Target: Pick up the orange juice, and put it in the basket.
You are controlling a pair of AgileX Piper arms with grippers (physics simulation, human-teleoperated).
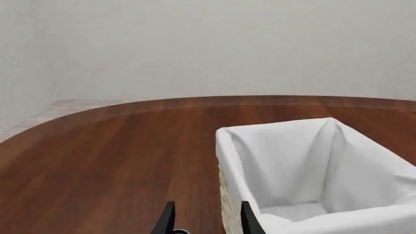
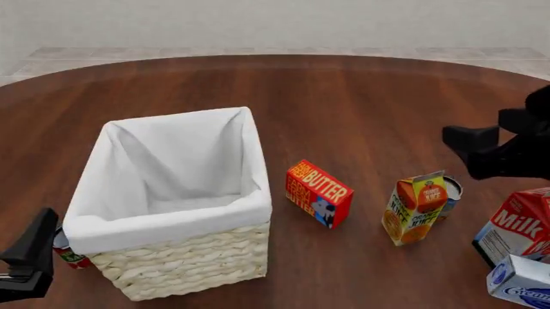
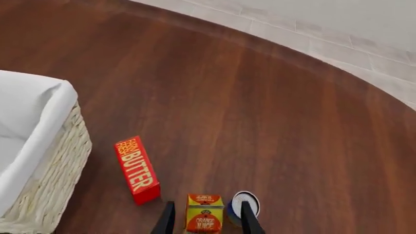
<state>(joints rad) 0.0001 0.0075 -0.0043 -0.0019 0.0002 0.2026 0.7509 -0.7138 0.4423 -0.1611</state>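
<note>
The orange juice (image 2: pixel 415 207) is a small orange and yellow gable-top carton standing upright on the table, right of the red butter box (image 2: pixel 318 193). In the right wrist view the juice (image 3: pixel 204 214) lies between my open fingers (image 3: pixel 167 219), with the gripper (image 3: pixel 206 220) above it and not touching. In the front view my right gripper (image 2: pixel 471 149) hovers above and to the right of the carton. The pale wicker basket (image 2: pixel 185 257) with white lining stands left of centre and holds nothing. My left gripper (image 1: pixel 206 222) is open and empty beside the basket's (image 1: pixel 229 204) near left corner (image 2: pixel 30 257).
A blue-sided can (image 2: pixel 449 190) stands just behind the juice. A red-and-white milk carton (image 2: pixel 518 226) and a pale blue carton (image 2: pixel 520 280) are at the front right. A small red can (image 2: pixel 69 254) sits by the basket's left front corner.
</note>
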